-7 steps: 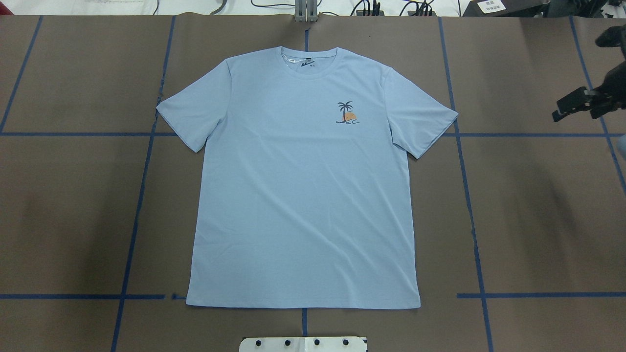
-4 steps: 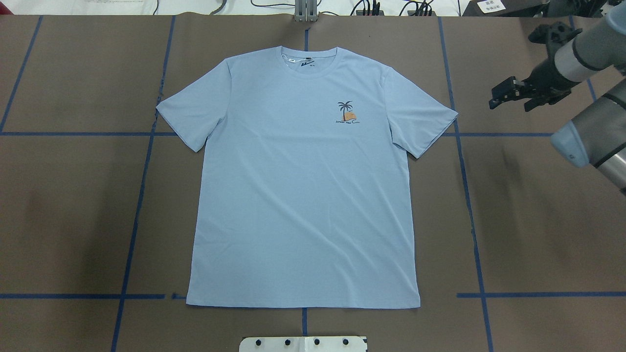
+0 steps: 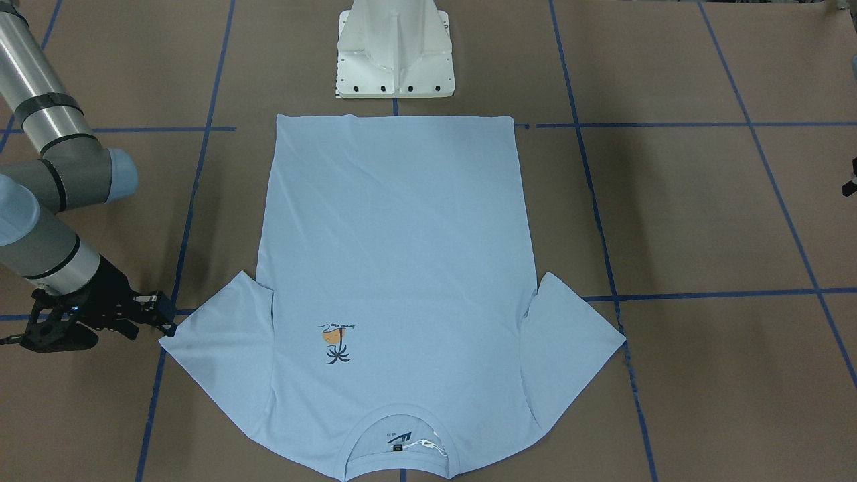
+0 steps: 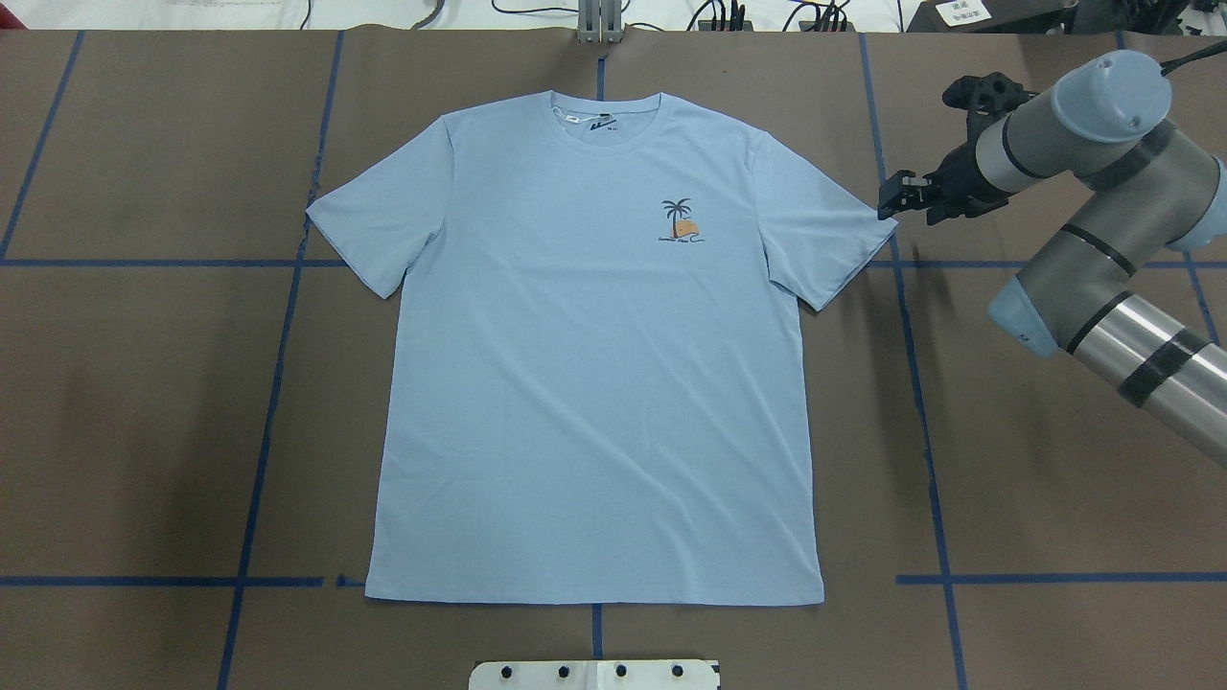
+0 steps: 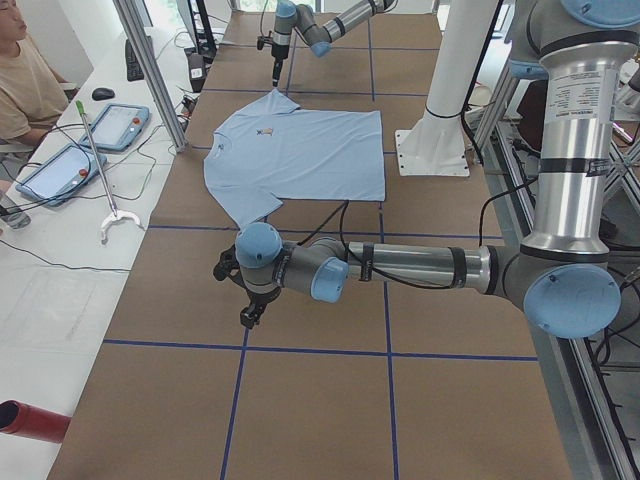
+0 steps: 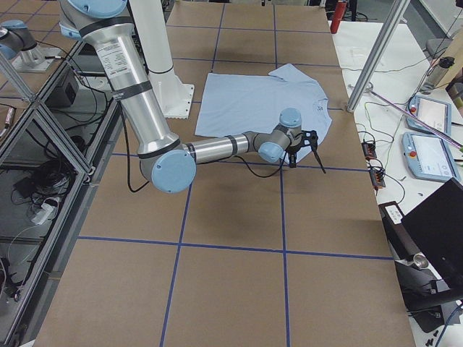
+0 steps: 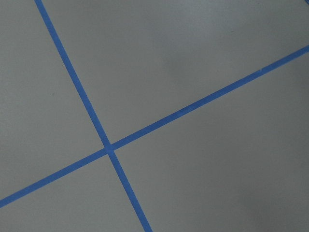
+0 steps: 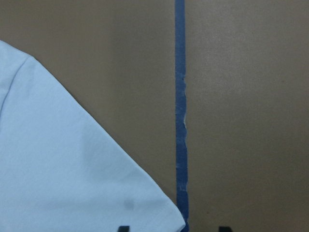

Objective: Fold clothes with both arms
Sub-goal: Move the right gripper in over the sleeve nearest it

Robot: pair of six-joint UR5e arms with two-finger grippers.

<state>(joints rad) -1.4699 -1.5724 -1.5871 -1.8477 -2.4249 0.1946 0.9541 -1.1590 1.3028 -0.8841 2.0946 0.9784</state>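
Observation:
The light blue T-shirt [image 4: 594, 364] lies flat and face up on the brown table, collar at the far side and palm-tree print [image 4: 679, 222] on the chest. My right gripper [image 4: 887, 196] hovers at the tip of the shirt's right sleeve [image 4: 834, 230]. In the right wrist view its fingertips [image 8: 123, 228] stand apart, open, around the sleeve corner [image 8: 72, 169]. The front view shows the same gripper [image 3: 167, 320] beside the sleeve. My left gripper [image 5: 248, 315] hangs over bare table well left of the shirt. Whether it is open or shut I cannot tell.
Blue tape lines [image 4: 920, 402] grid the table. The white pedestal base [image 3: 395, 53] stands at the near hem. A person [image 5: 20, 80] sits at a side table with tablets [image 5: 115, 125] and cables. A red cylinder [image 5: 30, 420] lies at that table's end.
My right arm has swung in from the right edge, carrying its gripper leftward to the tip of the right sleeve. The shirt has not moved.

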